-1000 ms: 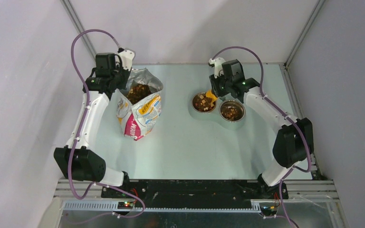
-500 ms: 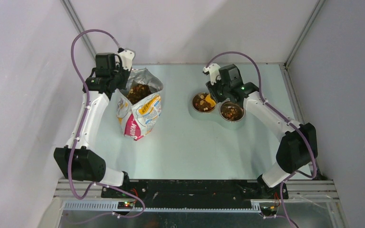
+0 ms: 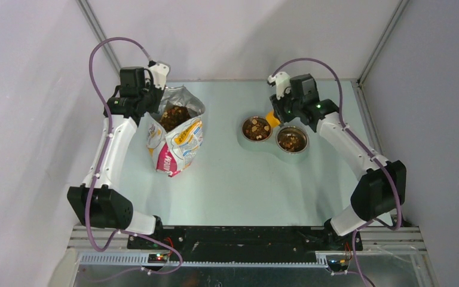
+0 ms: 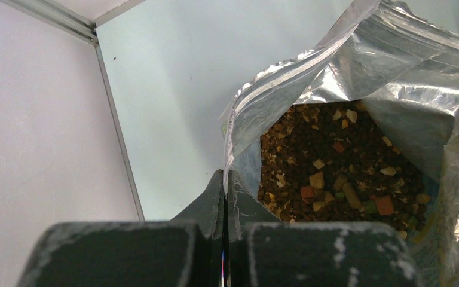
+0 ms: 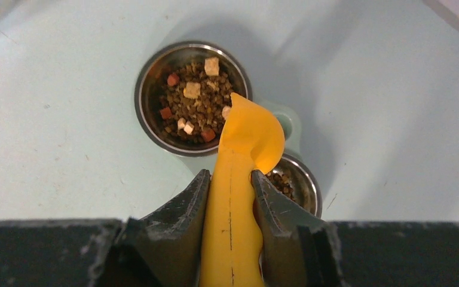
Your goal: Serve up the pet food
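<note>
The right hand (image 5: 230, 176) has its two fingers part-way closed, clamped on the handle of the yellow scoop (image 5: 248, 134). The scoop's head pokes out just ahead of the fingertips, over the near rim of a steel bowl (image 5: 145, 78) filled with pet food (image 5: 192, 101), and a second steel bowl (image 5: 311, 182) holding more kibble sits right beneath the hand, to the right of the scoop. Across the pale worktop (image 3: 227, 179), the left hand (image 4: 224, 179) is pinched fully shut on the rim of the open foil bag (image 4: 394, 89), with more pet food lying inside just ahead and to the right of its fingers.
</note>
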### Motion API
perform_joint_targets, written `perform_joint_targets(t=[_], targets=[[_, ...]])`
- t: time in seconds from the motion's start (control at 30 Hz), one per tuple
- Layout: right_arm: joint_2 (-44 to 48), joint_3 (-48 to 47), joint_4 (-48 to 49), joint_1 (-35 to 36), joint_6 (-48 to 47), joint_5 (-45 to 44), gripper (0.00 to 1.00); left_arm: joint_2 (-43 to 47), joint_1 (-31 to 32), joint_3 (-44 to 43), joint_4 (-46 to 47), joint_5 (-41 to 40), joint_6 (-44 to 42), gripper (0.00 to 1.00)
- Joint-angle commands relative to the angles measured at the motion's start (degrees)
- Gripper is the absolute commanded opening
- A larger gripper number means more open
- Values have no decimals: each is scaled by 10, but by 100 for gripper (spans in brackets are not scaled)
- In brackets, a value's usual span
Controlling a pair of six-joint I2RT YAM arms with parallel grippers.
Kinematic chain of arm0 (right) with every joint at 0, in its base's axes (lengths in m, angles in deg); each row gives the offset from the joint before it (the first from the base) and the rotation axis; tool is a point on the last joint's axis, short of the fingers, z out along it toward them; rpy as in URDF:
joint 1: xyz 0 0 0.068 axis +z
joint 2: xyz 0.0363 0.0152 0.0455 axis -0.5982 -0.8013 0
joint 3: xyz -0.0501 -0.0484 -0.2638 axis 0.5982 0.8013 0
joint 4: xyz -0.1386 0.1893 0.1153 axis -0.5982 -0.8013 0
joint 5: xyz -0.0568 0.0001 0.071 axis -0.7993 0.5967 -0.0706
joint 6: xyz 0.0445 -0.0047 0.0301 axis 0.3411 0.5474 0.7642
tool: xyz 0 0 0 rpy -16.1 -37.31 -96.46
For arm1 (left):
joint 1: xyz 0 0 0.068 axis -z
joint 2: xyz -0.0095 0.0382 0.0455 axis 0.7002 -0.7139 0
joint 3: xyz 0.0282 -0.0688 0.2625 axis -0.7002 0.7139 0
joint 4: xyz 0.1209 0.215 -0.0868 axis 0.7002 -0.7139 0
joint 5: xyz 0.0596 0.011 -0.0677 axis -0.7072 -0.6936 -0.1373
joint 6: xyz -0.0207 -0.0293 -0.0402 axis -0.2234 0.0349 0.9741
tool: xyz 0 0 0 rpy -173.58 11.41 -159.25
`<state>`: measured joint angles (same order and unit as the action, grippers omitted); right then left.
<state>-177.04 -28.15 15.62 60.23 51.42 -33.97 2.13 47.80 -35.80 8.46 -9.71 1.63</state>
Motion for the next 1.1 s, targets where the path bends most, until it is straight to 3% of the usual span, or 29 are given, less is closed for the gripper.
perform_joint_targets(t=[0.0,0.2,0.3,0.47,0.67,0.87,1.07], targets=[[3,-80,6,-30,28,78,0,1,-5,-24,-33,9,3,0],[-58,-231,-23,-73,56,219,0,-16,-5,-58,-49,17,14,0],[-95,-309,-58,-77,73,257,0,-20,-5,-72,-53,17,16,0],[-151,-458,-63,-61,183,285,0,-12,-5,-70,-48,27,29,0],[-164,-506,-27,12,250,282,0,-5,-5,-67,-43,45,45,0],[-169,-504,-29,101,241,263,0,10,-6,-45,-34,57,46,0],[-193,-510,-27,143,237,246,0,11,-6,-54,-35,86,65,0]])
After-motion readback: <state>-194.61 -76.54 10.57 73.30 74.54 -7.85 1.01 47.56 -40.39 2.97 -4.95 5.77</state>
